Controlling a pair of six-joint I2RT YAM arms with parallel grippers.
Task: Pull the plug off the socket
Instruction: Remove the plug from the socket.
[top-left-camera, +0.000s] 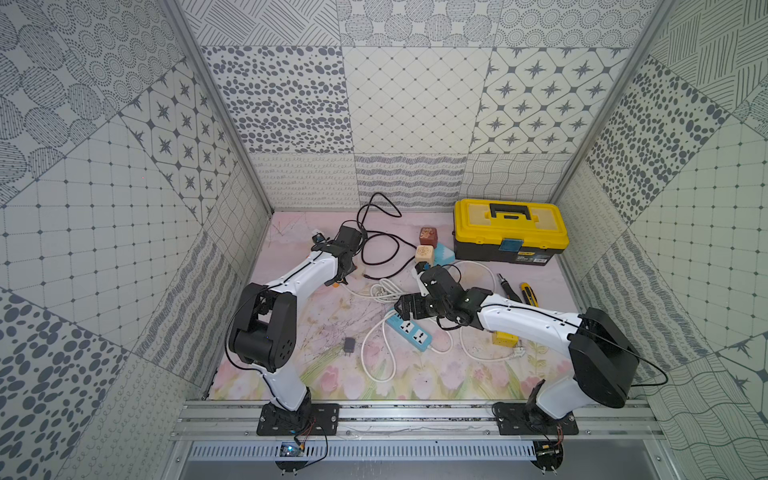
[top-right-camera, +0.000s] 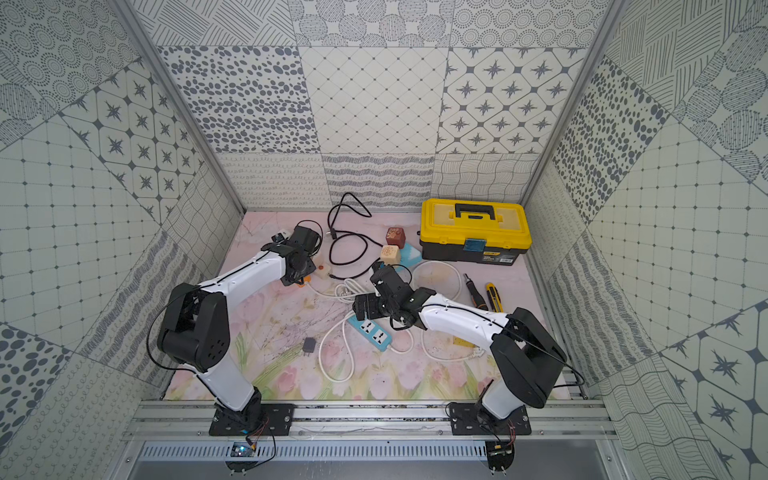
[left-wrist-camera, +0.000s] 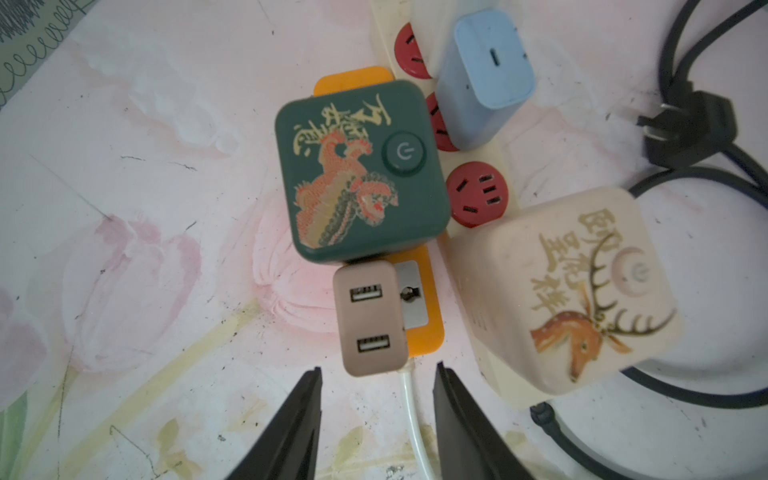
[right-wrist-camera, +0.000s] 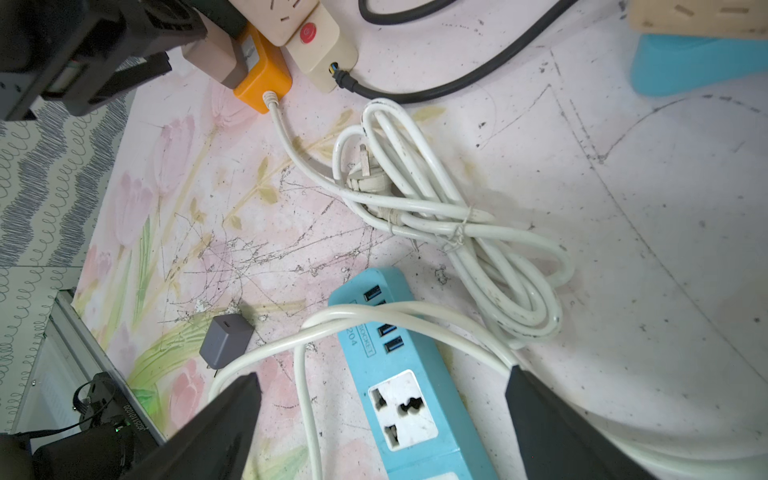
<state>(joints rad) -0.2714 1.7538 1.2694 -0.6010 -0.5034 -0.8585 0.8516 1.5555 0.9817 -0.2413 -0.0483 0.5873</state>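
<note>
On the orange socket block (left-wrist-camera: 430, 328): the taupe two-port USB plug (left-wrist-camera: 370, 320) sits seated, at the far left of the desk (left-wrist-camera: 145, 166). The green dragon cube (left-wrist-camera: 361, 170) is on the same block, and its edge seems to touch the plug's far end.
Left end effector (left-wrist-camera: 379, 369): part open and empty. Its fingers (left-wrist-camera: 299, 415) are just short of the plug's near end, and the gap is nearly twice as wide as the plug.
Right end effector (right-wrist-camera: 383, 372): spread wide and holding nothing, above the blue power strip (right-wrist-camera: 403, 409), well apart from the orange block.
Risk, block lifts: nothing pins the orange block, so a tight plug would likely drag it up instead of coming free.
Risk, missed grip: despite the spare width, an offset could land a finger on top of the plug or on the white socket face beside it.
Risk, neighbours: the green cube and the cream deer cube (left-wrist-camera: 573, 291) crowd the plug, and a tilted pull may knock them.
Risk, lead: the white lead (left-wrist-camera: 415, 415) runs between the fingers, so closing low could pinch it.
Risk, slip: the plug's sides look smooth and rounded, so a shallow grip may slide off.
</note>
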